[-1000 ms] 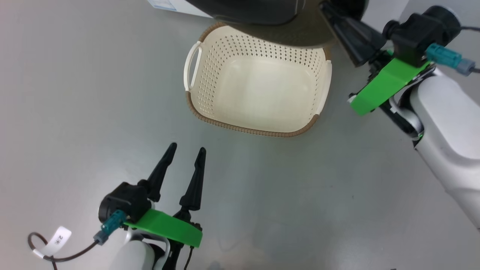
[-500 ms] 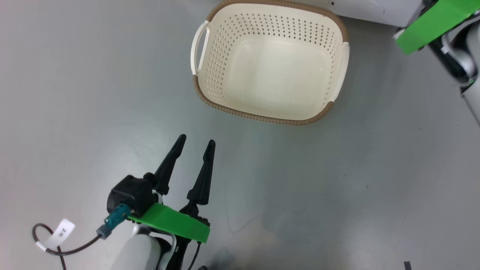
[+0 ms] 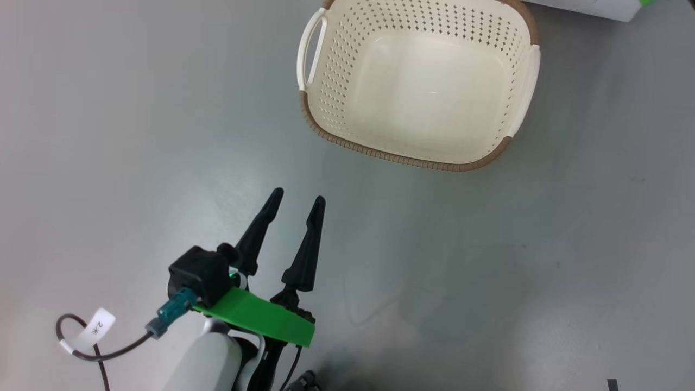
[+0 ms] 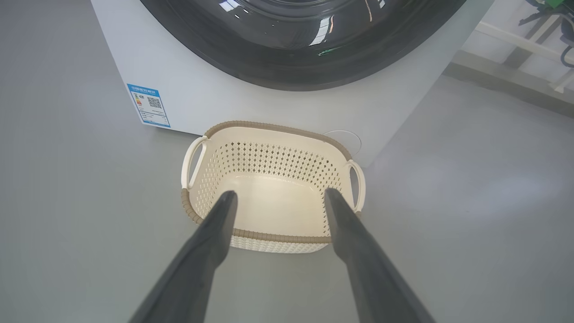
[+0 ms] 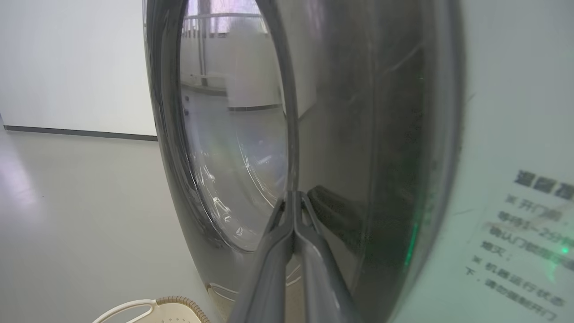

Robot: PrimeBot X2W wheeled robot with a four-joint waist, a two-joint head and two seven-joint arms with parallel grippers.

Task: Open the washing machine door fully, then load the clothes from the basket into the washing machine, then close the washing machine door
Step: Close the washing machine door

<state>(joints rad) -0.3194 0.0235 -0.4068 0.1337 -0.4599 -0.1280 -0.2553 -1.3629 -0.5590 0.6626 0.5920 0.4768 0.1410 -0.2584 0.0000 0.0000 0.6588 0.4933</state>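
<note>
Washing machine door: apparently near flush; closing step. Basket: empty. Right gripper: fingers pinched together, tips against door; you likely need one firm latching push. Left gripper: fingers spread, empty.

Long black tapered fingers, green plate, teal connector w/ dark cable & white tag, pale forearm.

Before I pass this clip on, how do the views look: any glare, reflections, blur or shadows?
Head view: even soft light, sharp, a small highlight inside the basket, faint shadow near the left gripper. Left wrist view: bright glare streaks on the washing machine door, near fingers soft. Right wrist view: room reflections cover the door glass, green glow on its frame, printed notice blurred.
</note>
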